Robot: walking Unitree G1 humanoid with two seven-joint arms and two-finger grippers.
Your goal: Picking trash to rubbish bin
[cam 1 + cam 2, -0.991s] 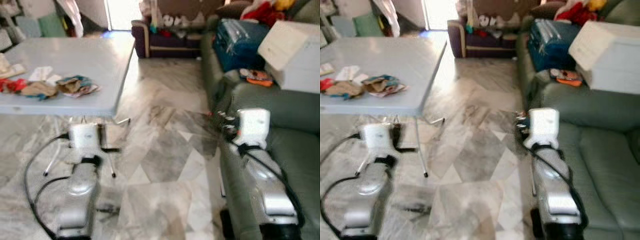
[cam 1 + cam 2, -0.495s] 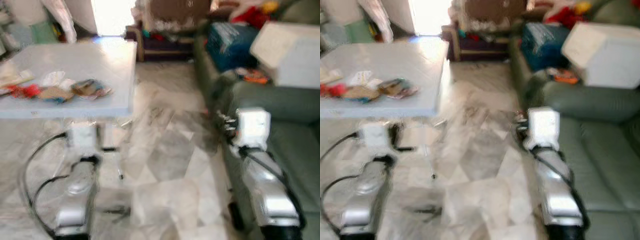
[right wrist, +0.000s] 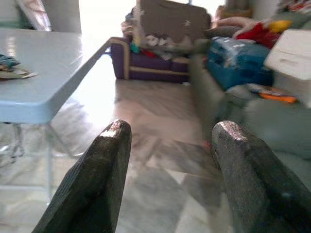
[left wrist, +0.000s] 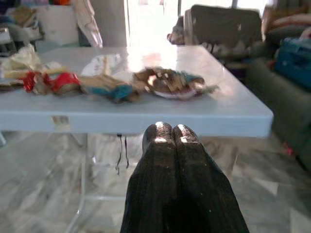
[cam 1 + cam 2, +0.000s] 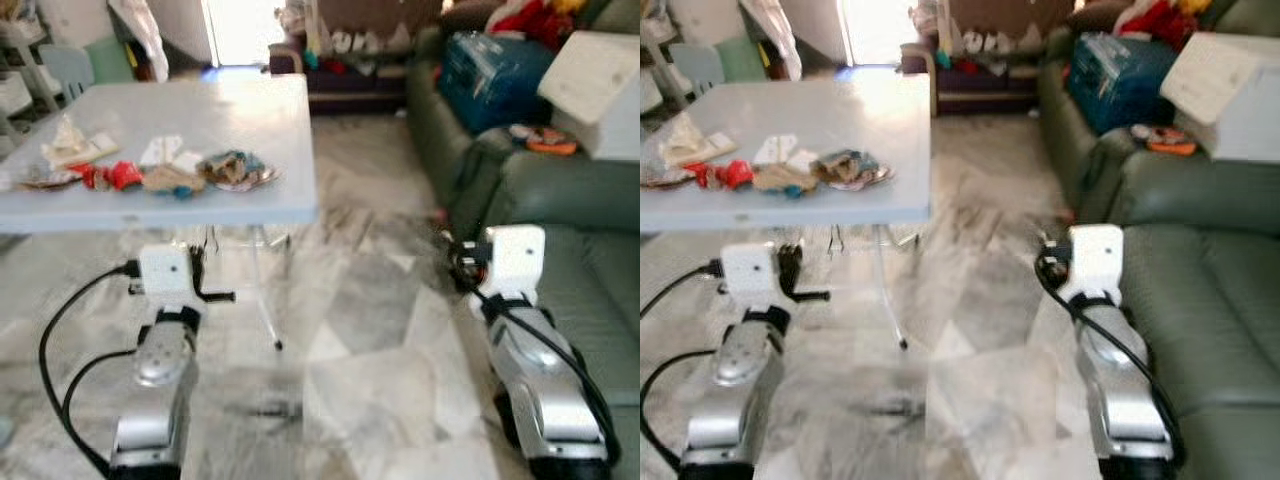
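Several pieces of crumpled trash lie in a row near the front edge of a light blue table: a multicoloured wrapper, a tan and blue scrap, a red one and white paper. My left gripper is shut and empty, held above and just short of the table's edge. My right gripper is open with nothing between its fingers, over the marble floor beside the green sofa.
A green sofa runs along the right, carrying a blue case, a white box and an orange item. A dark sofa stands at the back. Table legs stand near my left arm. Open marble floor lies between the arms.
The camera has swung left and closer, so the table and trash now sit more toward the middle. Both arms keep the same pose.
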